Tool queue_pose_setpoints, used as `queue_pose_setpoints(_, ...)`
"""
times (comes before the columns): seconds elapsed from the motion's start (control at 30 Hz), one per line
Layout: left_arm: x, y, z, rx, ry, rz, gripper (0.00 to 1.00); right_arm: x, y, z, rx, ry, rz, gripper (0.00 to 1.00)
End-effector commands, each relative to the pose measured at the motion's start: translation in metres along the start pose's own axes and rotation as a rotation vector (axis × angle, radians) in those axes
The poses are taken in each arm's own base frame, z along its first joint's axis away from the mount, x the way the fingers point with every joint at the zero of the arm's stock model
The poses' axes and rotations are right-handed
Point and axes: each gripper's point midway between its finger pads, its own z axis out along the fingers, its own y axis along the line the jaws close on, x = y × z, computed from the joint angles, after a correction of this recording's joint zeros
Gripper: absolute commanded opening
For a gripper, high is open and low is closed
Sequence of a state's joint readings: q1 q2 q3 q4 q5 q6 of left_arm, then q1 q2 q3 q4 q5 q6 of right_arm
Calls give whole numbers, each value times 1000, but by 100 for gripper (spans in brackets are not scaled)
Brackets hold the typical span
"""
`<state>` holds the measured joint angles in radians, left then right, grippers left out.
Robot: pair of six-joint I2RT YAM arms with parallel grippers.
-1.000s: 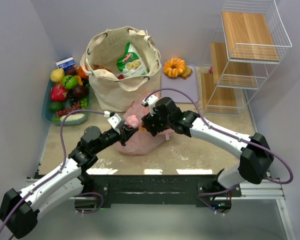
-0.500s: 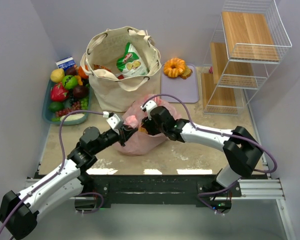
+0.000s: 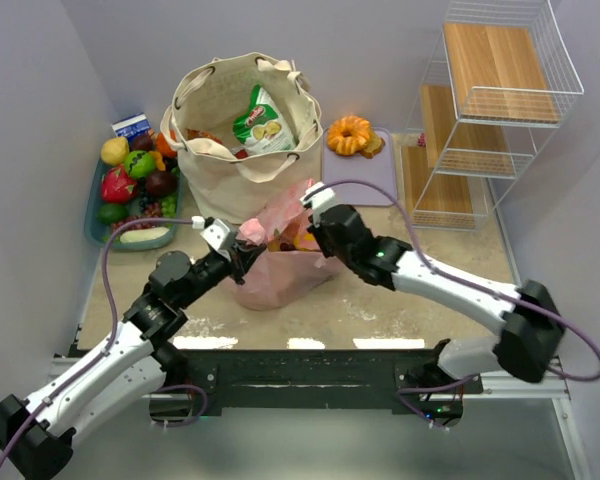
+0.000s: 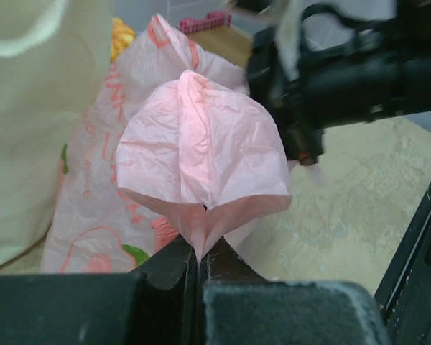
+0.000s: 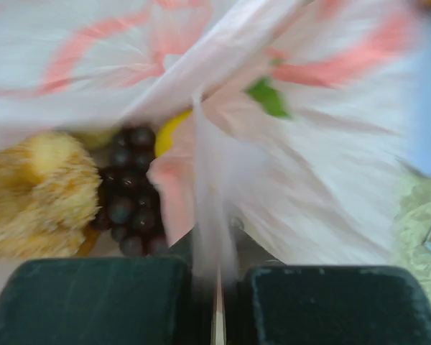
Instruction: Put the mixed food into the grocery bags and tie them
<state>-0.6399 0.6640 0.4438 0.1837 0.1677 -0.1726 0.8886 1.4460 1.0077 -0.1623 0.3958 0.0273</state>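
Observation:
The pink plastic bag (image 3: 280,268) with red fruit prints stands mid-table in front of the cream canvas tote (image 3: 225,165). My left gripper (image 3: 242,248) is shut on the bag's left handle flap (image 4: 201,158), pinched between its jaws (image 4: 200,255). At the bag's right rim, my right gripper (image 3: 315,225) is shut on a fold of pink film (image 5: 219,194). Dark grapes (image 5: 126,194) and a golden pastry (image 5: 36,194) lie inside the bag. A green snack packet (image 3: 263,122) sticks out of the tote. The orange ring cake (image 3: 349,134) sits on a lilac board (image 3: 375,180).
A blue tray of fruit (image 3: 92,215) lies at the left wall, with a small blue carton (image 3: 132,126) behind it. A white wire rack with wooden shelves (image 3: 490,100) fills the back right corner. The tote (image 4: 29,129) stands close behind the pink bag.
My right gripper has shut on the bag's right rim. The left gripper still holds its handle, so the bag's mouth is stretched.

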Motion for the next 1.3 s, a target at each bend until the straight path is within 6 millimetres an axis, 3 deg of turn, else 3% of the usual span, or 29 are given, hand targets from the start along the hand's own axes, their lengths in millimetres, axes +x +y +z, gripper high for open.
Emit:
queue_pose_setpoints(0.0, -76, 7, -12, -85, -153, 21, 0, -95, -25, -84, -40, -287, 133, 0)
queue_pose_setpoints(0.03, -81, 9, -13, -95, -156, 20, 0, -105, -36, -103, -27, -335, 155, 0)
queue_pose_setpoints(0.13, -97, 10, -14, -111, -160, 38, 0, -122, -59, -134, 31, -410, 189, 0)
queue_pose_setpoints(0.23, -112, 11, -14, -124, -167, 76, 0, -129, -70, -146, 61, -431, 199, 0)
queue_pose_setpoints(0.3, -113, 15, -9, -132, -137, 119, 0, -134, -59, -148, 0, -424, 165, 0)
queue_pose_setpoints(0.37, -103, 16, -6, -126, -68, 139, 0, -124, -26, -135, -155, -347, 94, 5)
queue_pose_setpoints(0.5, -79, 16, 1, -101, 48, 160, 0, -98, 33, -124, -444, -272, -25, 39)
queue_pose_setpoints(0.53, -75, 12, 1, -71, 67, 187, 0, -93, 38, -121, -468, -270, -46, 54)
queue_pose_setpoints(0.57, -68, 10, 0, -51, 99, 194, 0, -82, 44, -116, -494, -254, -61, 59)
queue_pose_setpoints(0.63, -62, -1, -3, 18, 121, 225, 0, -77, 48, -110, -496, -254, -87, 67)
queue_pose_setpoints(0.8, -43, -12, -13, 108, 176, 263, 0, -66, 61, -92, -454, -218, -177, 68)
queue_pose_setpoints(0.97, -15, -12, -15, 130, 245, 252, 0, -61, 90, -93, -456, -240, -298, 65)
queue_pose_setpoints(1.27, -5, -22, -23, 180, 226, 230, 0, -42, 87, -59, -354, -194, -386, 49)
